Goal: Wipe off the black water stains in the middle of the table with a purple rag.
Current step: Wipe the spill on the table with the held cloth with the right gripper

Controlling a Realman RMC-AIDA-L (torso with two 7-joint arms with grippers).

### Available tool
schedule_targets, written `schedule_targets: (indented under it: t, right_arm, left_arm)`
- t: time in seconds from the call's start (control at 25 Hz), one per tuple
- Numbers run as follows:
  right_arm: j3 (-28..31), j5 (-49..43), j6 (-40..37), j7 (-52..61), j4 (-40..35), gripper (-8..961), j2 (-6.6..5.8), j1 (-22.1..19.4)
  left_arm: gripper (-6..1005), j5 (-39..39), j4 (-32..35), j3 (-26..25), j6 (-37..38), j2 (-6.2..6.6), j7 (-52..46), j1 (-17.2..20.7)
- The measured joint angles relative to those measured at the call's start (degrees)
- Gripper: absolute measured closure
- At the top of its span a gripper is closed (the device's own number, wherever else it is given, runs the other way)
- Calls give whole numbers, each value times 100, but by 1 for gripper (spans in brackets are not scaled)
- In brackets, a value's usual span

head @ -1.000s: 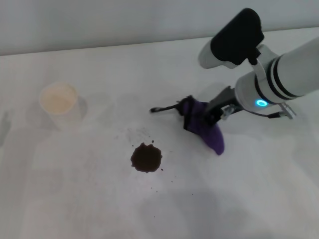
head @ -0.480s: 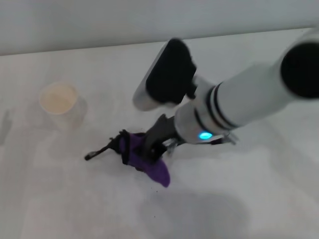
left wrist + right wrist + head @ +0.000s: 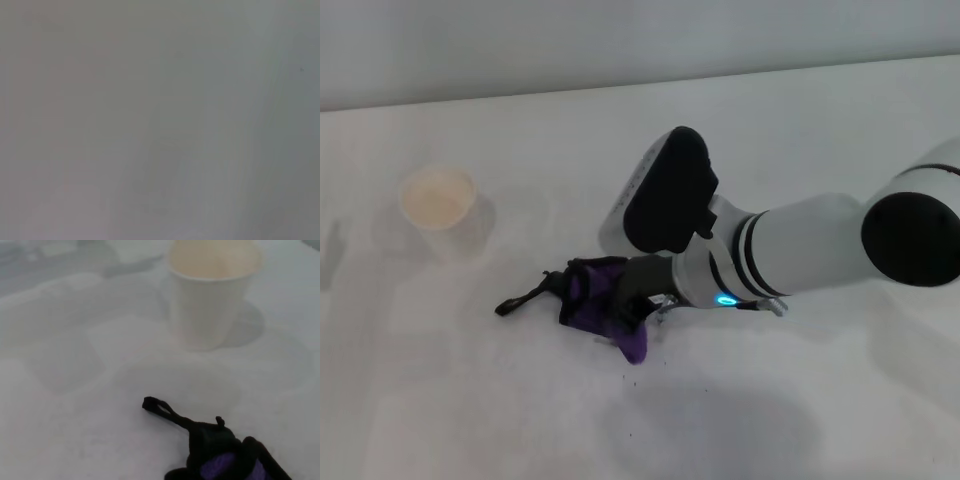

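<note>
while i hold the right claw [image 3: 638, 300] low over the middle of the wide plain white desk [image 3: 800, 140], it is clamped on the small deep-purple rag with black trim [image 3: 603, 300], which is bunched and pressed to the surface. its thin black loop tail [image 3: 525, 296] trails toward the robot's left, so the cloth's long axis runs side to side. i can't see the dark blot; i judge it lies under the rag or arm, with only a tiny speck [image 3: 637, 361] showing just nearer the robot. a cream paper cup [image 3: 438, 200] stands well apart on the left. the left arm is out of sight, so the right one must do the rubbing.
</note>
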Motion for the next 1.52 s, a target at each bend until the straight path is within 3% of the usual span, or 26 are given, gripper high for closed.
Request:
schedule_targets:
  t: [0.48,0.88,1.04,1.2,1.52]
  right_arm:
    - [546,-357,-278,20,193,844,-13,-194]
    - [197,1296,1008,-1118,-185,847,-5,-112]
    - [280,1482,1094,-1365,-35,847,-16,-126]
    - [821,1180,712,-1369,274,846,-41,-248]
    - [2389,604,886,-1631,330,847,-97,-632]
  left_arm:
    - [114,-4,5,14,0,2,-17,-44]
    - [113,-22,50,-3,6,-4,-20,-58]
    - [113,-23,33,-5,15,-1,-21,-108]
    - [113,-52,25,-5,14,2,-27,-141]
    - [113,-95,6,-9,4,4,-29,-193]
